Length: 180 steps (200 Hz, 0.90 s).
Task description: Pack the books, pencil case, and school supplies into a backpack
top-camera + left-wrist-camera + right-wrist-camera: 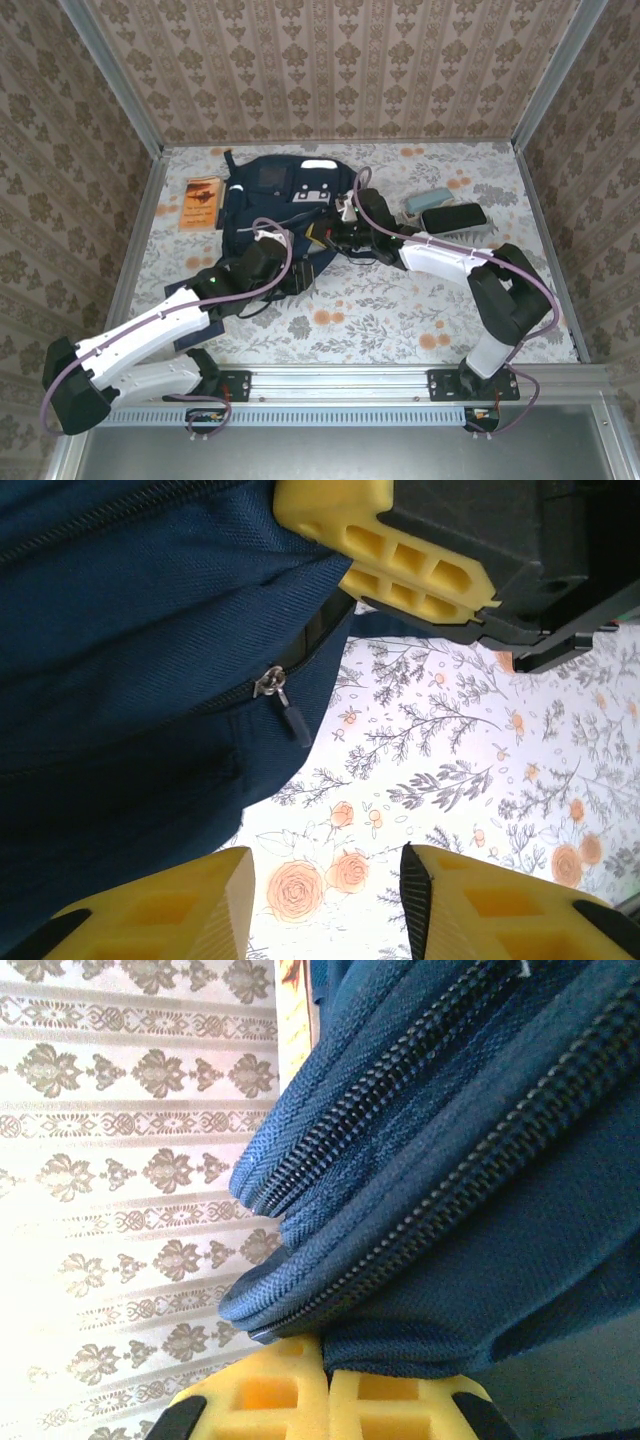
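Centrally on the table (380,300), towards its far side, the backpack (255,215) lies flat with both arms reaching in over its near edge. Just left of it, apart from the fabric, lies the orange book (200,203). On the other side, beyond the right forearm, a dark case (453,217) sits against a pale blue one (428,200). The left gripper (325,880) hangs at the backpack's near corner with its jaws apart, and only the flowered tabletop shows between the yellow fingers (170,915); they hold nothing. Navy cloth fills the left of its wrist view, where a zip pull (293,718) dangles off the end of a closed zip. The right gripper (327,1385) has its fingers pressed together, no gap showing between the pads. The backpack's hem and two zip lines sit right above its tips; it may have a fold of cloth pinched, but the close view does not settle that. From the left wrist, one of its yellow fingers lies against the cloth at the edge of the bag's opening.
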Each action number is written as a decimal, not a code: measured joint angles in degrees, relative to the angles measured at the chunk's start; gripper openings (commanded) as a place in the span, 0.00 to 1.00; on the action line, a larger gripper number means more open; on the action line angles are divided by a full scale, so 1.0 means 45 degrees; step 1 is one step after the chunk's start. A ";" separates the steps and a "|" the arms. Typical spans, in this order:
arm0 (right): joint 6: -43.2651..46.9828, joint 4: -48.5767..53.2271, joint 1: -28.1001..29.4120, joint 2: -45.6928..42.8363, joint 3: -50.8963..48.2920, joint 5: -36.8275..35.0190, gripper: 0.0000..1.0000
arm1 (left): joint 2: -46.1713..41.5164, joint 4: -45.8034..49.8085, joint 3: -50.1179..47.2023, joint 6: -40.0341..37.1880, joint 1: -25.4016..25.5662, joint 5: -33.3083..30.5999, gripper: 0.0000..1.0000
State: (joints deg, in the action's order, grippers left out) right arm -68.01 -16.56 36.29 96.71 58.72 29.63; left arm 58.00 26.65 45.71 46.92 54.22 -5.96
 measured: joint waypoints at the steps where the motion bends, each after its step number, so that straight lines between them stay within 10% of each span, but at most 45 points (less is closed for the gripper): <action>1: 0.0010 0.0000 0.0010 0.0029 0.0015 0.0024 0.00 | 0.0000 0.0000 0.0000 0.0044 0.0024 -0.0034 0.43; 180: -0.0947 -0.0806 0.0670 0.1413 0.0971 0.1239 0.00 | 0.0267 -0.1141 -0.1195 0.2055 -0.1156 -0.0860 0.23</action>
State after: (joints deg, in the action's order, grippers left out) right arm -72.27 -20.18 39.31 103.07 63.09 35.20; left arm 59.20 21.52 40.34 56.16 49.01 -9.82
